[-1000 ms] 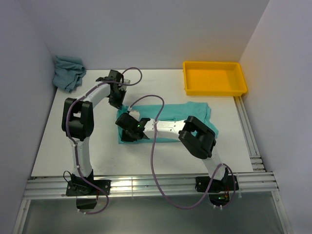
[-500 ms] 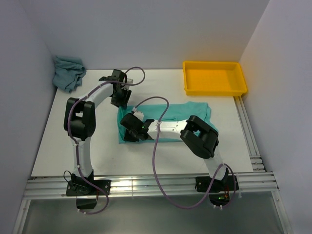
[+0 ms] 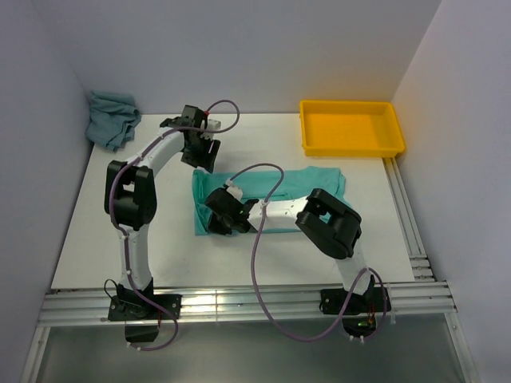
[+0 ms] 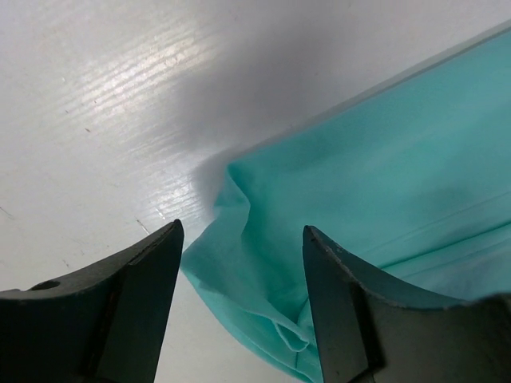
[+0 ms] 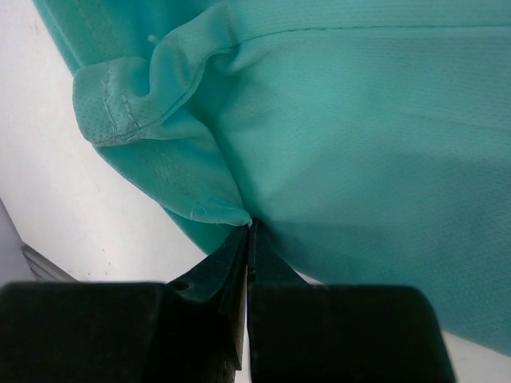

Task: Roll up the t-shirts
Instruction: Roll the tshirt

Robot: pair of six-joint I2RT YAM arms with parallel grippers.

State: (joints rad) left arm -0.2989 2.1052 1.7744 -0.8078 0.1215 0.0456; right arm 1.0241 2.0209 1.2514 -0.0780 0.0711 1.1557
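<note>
From the top view I see the mint-turquoise t-shirt (image 3: 307, 179) spread as a wide folded band across the middle of the white table (image 3: 96, 231). The grey-teal t-shirt (image 3: 112, 118) is crumpled in the far left corner against the wall, well apart from it. The yellow tray (image 3: 351, 148) sits at the far right corner, near the mint shirt's far right end but not touching it. My left gripper (image 3: 203, 153) hangs over the shirt's far left corner. The right gripper (image 3: 217, 220) is down on the left end of the shirt, towards its near edge. On the left wrist camera the two dark fingers (image 4: 120, 307) stand spread. The rumpled corner of the shirt (image 4: 383, 159) lies on the table (image 4: 96, 96) below the gap, and neither finger touches the cloth. On the right wrist camera the fingers (image 5: 215, 279) are pressed together, their tips right at a curled, stitched fold of the shirt (image 5: 359, 136). I cannot tell whether any cloth is caught between them.
</note>
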